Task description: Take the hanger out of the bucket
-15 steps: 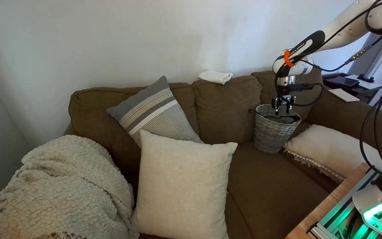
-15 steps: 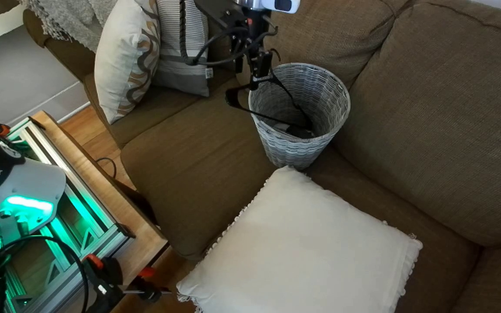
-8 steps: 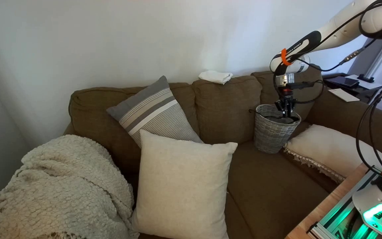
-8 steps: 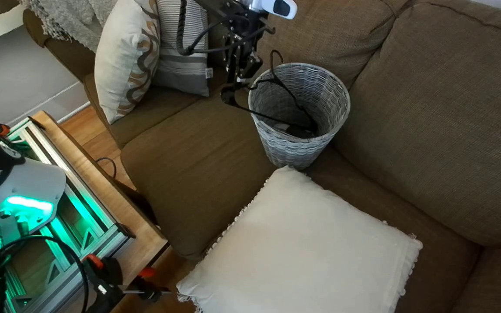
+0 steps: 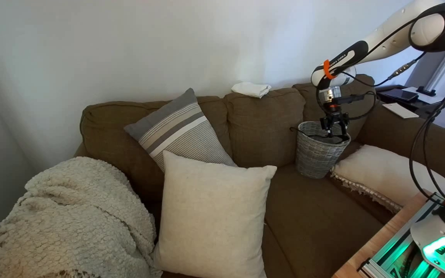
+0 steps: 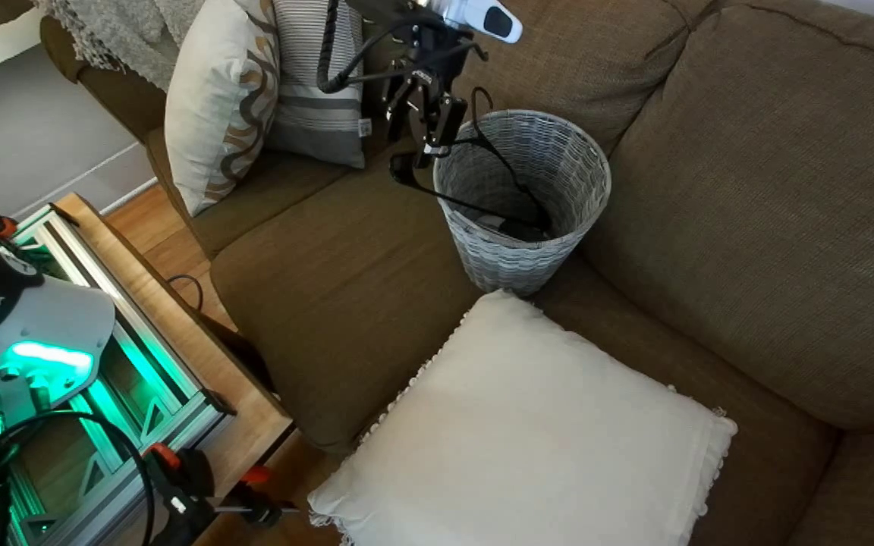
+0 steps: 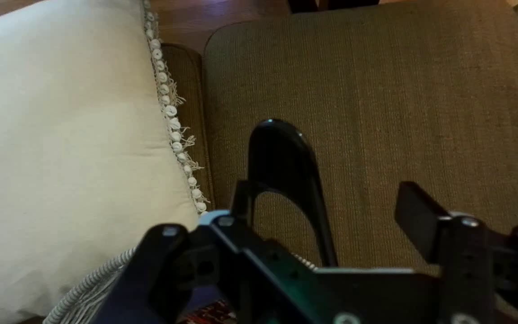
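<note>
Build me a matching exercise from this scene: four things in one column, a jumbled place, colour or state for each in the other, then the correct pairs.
Things:
1. claw
2. hanger
3. white cloth
4. bucket

Places, colours, states:
A. lying on top of the sofa back
B. grey and woven
C. partly in, partly out of the bucket
D. open, jaws apart

Pairs: 1-D, 2-C, 3-A, 4-B

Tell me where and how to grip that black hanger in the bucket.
The best hold is probably the rounded end of the hanger, taken from above with the open gripper straddling it. That end juts out of the bucket over the sofa seat and looks slim enough to pinch across; the opposite end sits down inside, so seems harder to reach.
</note>
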You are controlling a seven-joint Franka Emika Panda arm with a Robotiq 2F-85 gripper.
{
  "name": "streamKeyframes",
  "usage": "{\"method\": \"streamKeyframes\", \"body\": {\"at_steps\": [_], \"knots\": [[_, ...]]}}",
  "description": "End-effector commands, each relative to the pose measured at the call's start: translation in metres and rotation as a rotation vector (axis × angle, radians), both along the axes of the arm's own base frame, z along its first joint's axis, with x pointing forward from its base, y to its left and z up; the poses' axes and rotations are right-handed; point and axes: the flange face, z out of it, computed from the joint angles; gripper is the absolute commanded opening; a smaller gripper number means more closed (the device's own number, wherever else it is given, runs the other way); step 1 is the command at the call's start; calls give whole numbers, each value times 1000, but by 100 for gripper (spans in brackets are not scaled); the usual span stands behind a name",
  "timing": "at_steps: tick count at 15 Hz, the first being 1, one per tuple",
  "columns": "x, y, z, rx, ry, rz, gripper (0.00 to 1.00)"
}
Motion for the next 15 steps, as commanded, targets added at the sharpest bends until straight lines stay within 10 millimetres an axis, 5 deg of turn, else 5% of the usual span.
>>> {"method": "streamKeyframes", "body": {"at_steps": [1, 2, 10, 13, 14, 15], "knots": [[6, -4, -8, -10, 47, 24, 59], [8, -4, -10, -11, 59, 35, 59], [31, 26, -18, -36, 254, 312, 0], [29, 38, -27, -31, 392, 386, 0], [29, 39, -27, -50, 425, 432, 26], [32, 41, -27, -79, 448, 469, 28]]}}
